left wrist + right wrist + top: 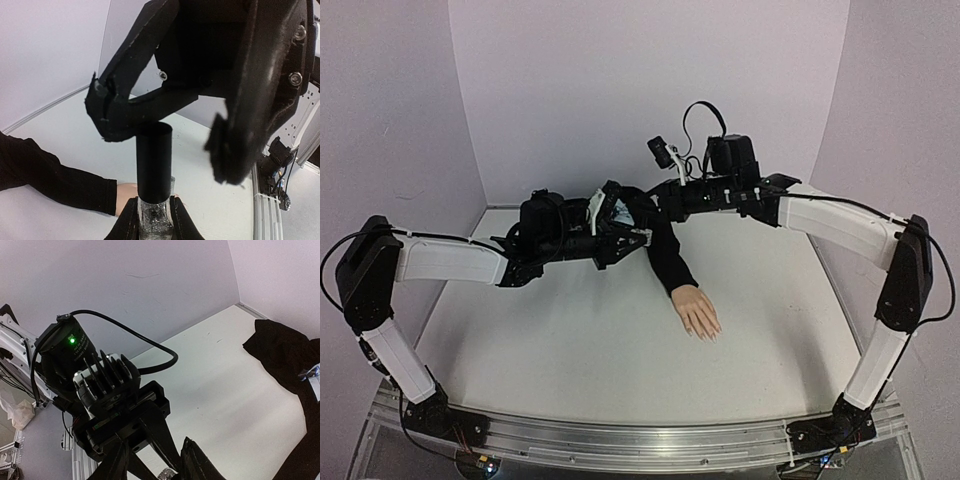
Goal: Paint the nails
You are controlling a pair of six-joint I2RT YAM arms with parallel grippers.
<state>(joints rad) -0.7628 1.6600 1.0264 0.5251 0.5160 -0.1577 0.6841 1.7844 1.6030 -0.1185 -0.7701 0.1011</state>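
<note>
My left gripper (pixel 154 221) is shut on a small clear glitter bottle (pixel 155 220), held upright, with its tall black cap (pixel 154 162) sticking up. My right gripper (pixel 165 131) is open just above the cap. One finger (pixel 116 107) touches the cap's top edge and the other finger (pixel 231 152) stands well off to the side. In the top view both grippers (pixel 642 225) meet above the sleeve. The mannequin hand (pixel 697 311) lies palm down on the table, its pale nails (pixel 709 335) pointing toward me. Its black sleeve (pixel 668 250) runs back under the grippers.
The white table (pixel 570 350) is walled by pale panels at the back and sides. In the right wrist view the left wrist's camera and cable (pixel 70 347) sit close in front of my right gripper (pixel 160 466). Loose black sleeve cloth (pixel 285 360) lies at the right.
</note>
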